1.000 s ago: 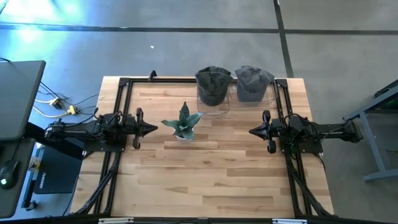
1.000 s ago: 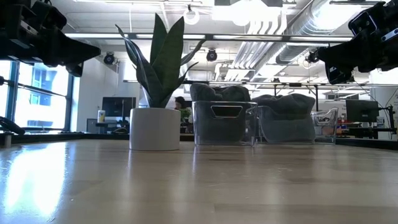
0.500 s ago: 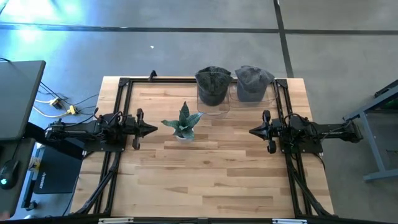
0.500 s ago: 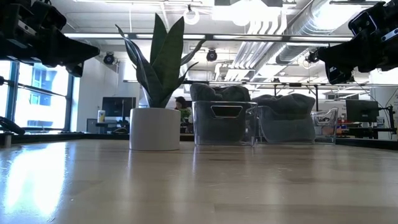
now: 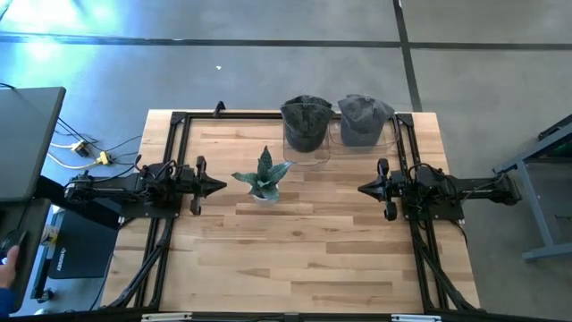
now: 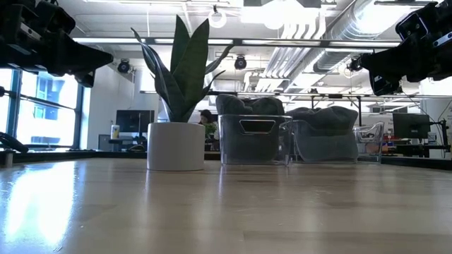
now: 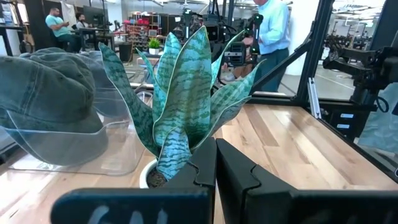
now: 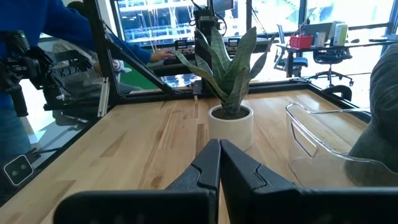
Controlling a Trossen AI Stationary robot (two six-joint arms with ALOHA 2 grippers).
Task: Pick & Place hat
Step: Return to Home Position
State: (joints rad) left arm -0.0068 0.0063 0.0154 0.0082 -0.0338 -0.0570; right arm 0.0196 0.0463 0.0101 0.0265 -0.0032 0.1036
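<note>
Nothing moved; left gripper [image 5: 222, 186], right gripper [image 5: 361, 189] closed, empty.

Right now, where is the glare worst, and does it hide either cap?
High view: the strongest glare lies on the floor, off the table; the green cap and gray cap show plainly. Low view: the window throws a sheen across the tabletop below it, short of the bins; neither cap is hidden.

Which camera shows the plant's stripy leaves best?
The left wrist view: the plant fills it, stripes clear. The high view shows it small from above, the low view side-on, the right wrist view whole, farther off.
</note>
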